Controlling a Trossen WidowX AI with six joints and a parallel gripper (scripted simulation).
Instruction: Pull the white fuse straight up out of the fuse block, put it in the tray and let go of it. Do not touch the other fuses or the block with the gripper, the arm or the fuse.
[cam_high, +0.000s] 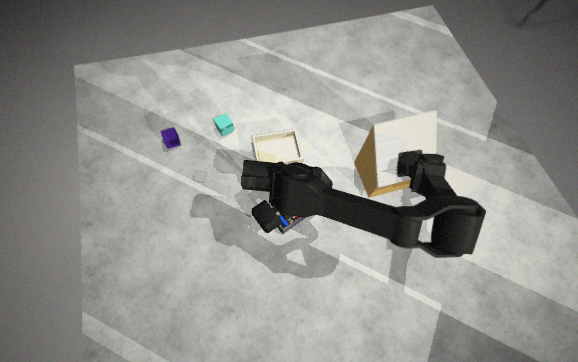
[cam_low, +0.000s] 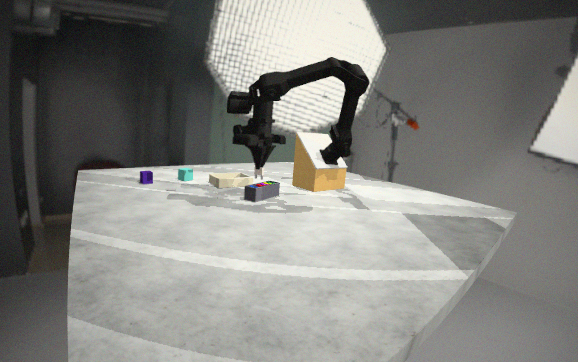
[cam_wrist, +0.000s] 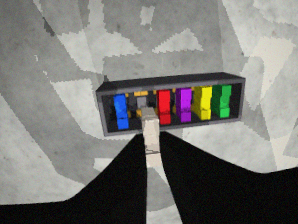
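End effector (cam_low: 258, 172) gripping one white fuse (cam_wrist: 150, 131), five colored fuses (cam_wrist: 185, 104)

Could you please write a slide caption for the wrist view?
Black gripper shut on the small white fuse, lifted above the dark grey fuse block.
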